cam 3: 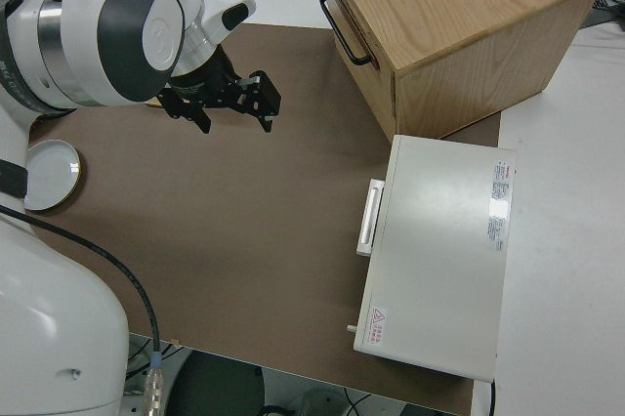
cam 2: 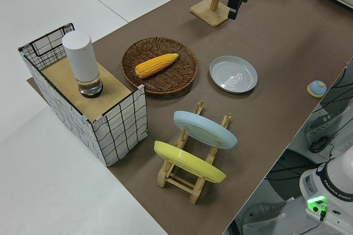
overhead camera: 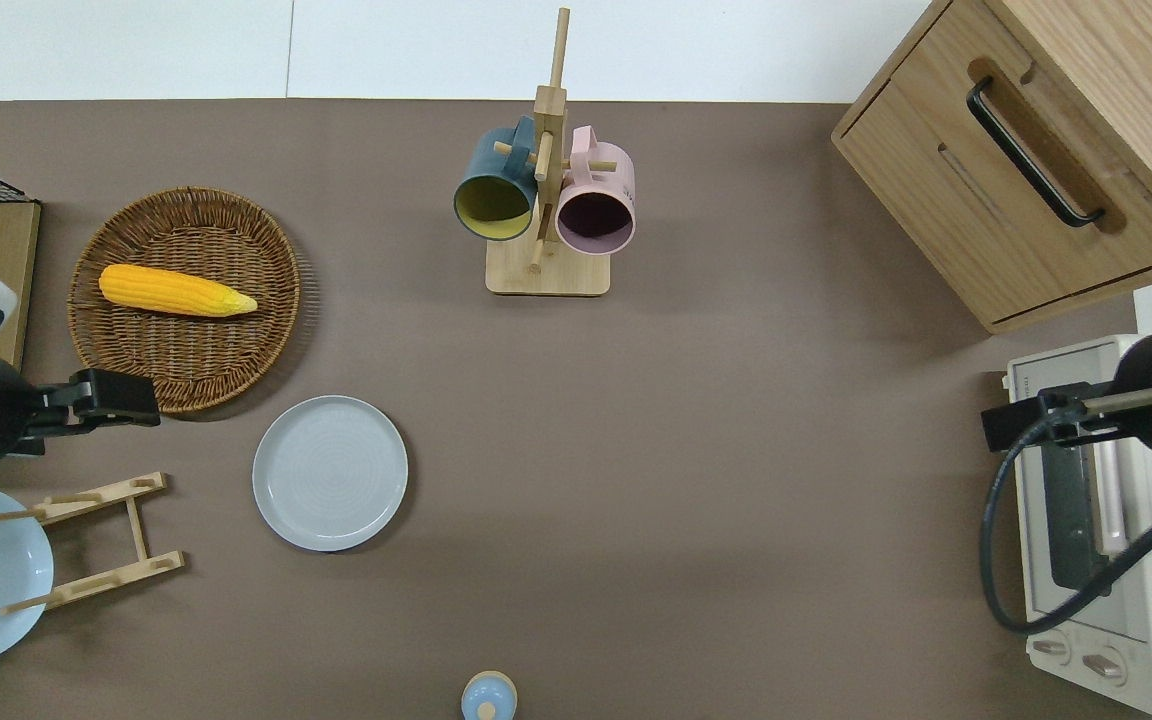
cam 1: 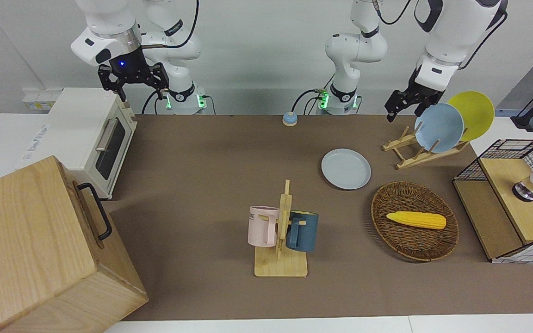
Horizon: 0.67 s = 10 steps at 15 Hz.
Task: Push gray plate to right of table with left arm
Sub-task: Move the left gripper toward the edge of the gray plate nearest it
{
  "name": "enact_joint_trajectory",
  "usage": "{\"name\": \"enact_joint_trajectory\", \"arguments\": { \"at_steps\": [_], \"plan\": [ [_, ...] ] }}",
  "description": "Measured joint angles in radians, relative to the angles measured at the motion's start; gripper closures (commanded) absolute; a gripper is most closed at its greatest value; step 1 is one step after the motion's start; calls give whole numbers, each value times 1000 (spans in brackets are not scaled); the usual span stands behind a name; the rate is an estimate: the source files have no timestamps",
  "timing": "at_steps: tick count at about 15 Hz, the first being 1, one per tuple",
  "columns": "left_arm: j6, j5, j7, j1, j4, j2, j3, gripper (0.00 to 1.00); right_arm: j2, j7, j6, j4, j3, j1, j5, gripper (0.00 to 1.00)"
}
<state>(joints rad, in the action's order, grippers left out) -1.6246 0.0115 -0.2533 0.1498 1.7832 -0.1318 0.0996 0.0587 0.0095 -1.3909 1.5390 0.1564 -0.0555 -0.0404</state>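
The gray plate (cam 1: 345,168) lies flat on the brown table mat (cam 1: 211,157), between the wicker basket and the plate rack; it also shows in the overhead view (overhead camera: 330,486) and the left side view (cam 2: 234,74). My left gripper (cam 1: 403,110) hangs open and empty in the air. In the overhead view my left gripper (overhead camera: 126,398) is over the nearer rim of the wicker basket, apart from the plate and toward the left arm's end of the table. My right gripper (cam 1: 133,85) is parked, open and empty.
A wicker basket (overhead camera: 136,350) holds a corn cob (overhead camera: 176,290). A wooden rack (cam 1: 414,152) holds a sky-blue plate (cam 1: 438,127) and a yellow plate (cam 1: 474,111). A mug tree (overhead camera: 546,200), wooden cabinet (overhead camera: 1026,170), toaster oven (cam 1: 95,138), wire crate (cam 1: 511,203) and small bell (cam 1: 289,119) stand around.
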Motion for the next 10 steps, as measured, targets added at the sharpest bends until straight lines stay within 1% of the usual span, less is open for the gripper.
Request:
{"name": "enact_joint_trajectory", "arguments": {
  "at_steps": [2,3,4,6,10],
  "plan": [
    [-15,0,0,0,66,4,-1,5,0,0,0,0,0,0,0,5],
    [-43,0,0,0,101,5,-1,5,0,0,0,0,0,0,0,5],
    [-98,0,0,0,165,7,-2,5,0,0,0,0,0,0,0,5],
    [-171,0,0,0,249,10,-2,7,0,0,0,0,0,0,0,5],
    [-275,0,4,0,352,11,-2,5,0,0,0,0,0,0,0,5]
  ]
}}
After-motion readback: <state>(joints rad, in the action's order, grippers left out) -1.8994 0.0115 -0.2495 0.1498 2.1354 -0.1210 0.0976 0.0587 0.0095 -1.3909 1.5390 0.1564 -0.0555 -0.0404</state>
